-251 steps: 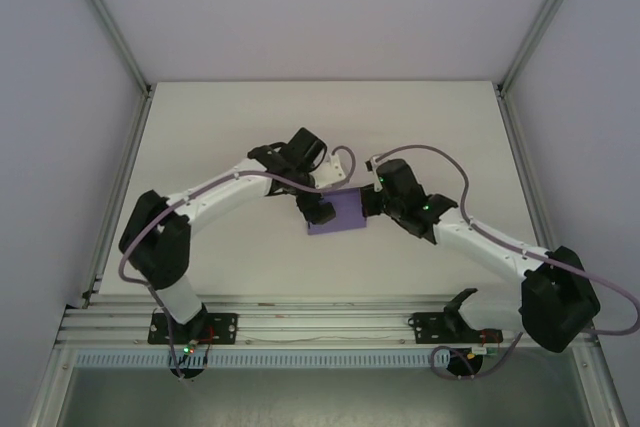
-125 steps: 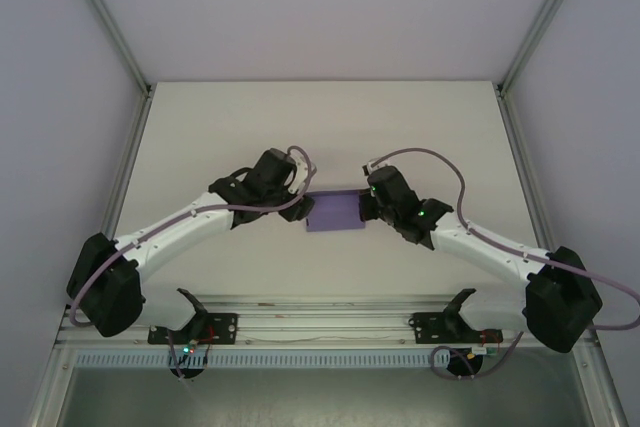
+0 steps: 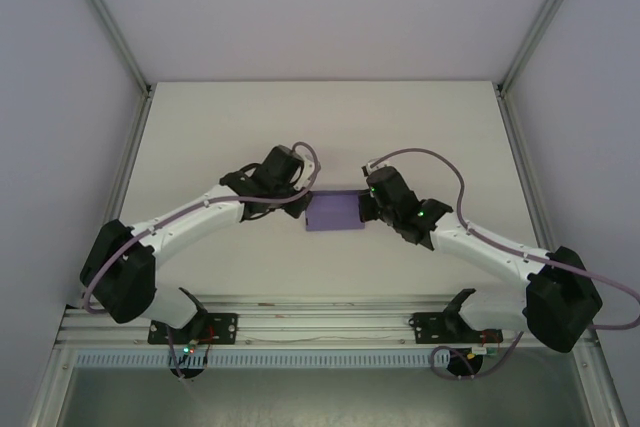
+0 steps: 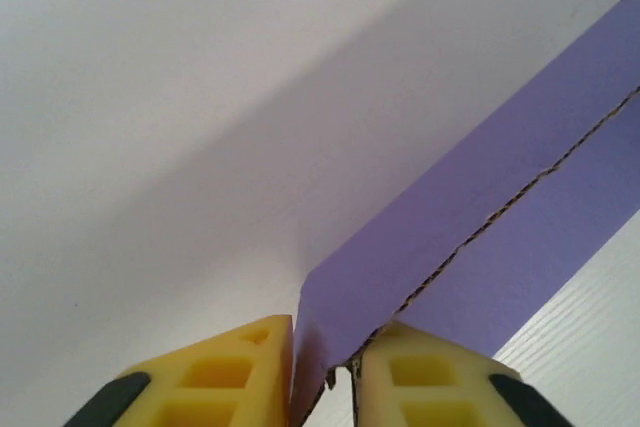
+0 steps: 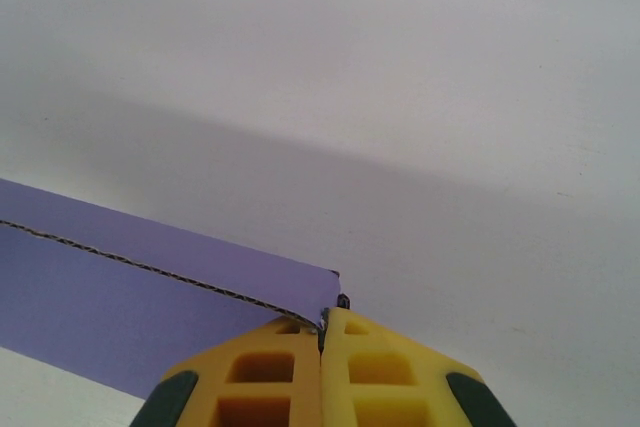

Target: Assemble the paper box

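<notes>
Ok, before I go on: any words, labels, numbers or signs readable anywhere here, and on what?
None to read.
The paper box is plain purple card on every face seen, from above and from both wrist cameras.
The table is plain white, with no label or mark.

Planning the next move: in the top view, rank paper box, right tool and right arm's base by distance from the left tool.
1. paper box, in the left tool, on its right.
2. right tool, at the box's far end.
3. right arm's base, near edge, far right.
</notes>
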Robot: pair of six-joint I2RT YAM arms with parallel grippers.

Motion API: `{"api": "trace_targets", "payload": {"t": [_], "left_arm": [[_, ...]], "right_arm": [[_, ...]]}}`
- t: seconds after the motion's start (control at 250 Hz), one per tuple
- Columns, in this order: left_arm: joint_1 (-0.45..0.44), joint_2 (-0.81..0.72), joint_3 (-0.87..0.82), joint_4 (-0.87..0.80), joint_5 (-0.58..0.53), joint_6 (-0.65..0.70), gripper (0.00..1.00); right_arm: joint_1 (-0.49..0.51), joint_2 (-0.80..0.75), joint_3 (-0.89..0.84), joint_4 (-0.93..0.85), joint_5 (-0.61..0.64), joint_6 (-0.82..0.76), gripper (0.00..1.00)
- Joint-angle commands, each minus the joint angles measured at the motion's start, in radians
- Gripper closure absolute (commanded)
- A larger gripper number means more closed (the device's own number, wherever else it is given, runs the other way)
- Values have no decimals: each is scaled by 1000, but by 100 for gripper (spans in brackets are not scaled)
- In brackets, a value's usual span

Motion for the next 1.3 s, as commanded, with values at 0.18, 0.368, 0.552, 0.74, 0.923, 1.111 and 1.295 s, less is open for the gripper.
{"api": "trace_targets", "payload": {"t": [0.18, 0.368, 0.552, 0.74, 0.923, 1.111, 1.295], "left_arm": [[8, 29, 50, 7, 49, -222, 100], [8, 37, 52, -5, 132, -438, 100], [8, 50, 108, -100, 146, -506, 100], [2, 105, 167, -176, 116, -515, 100], [-40, 102, 109, -138, -15, -501, 100], [-90, 78, -21, 11, -34, -474, 100], [-170, 44, -165, 135, -139, -504, 100]], "right_arm": [[42, 29, 22, -100, 79, -3, 100], [87, 33, 35, -155, 170, 8, 100], [122, 28, 25, -176, 206, 33, 100], [148, 29, 23, -169, 249, 47, 100], [151, 10, -5, -119, 265, 53, 100], [151, -20, -90, 14, 254, 51, 100], [153, -68, -231, 199, 236, 43, 100]]}}
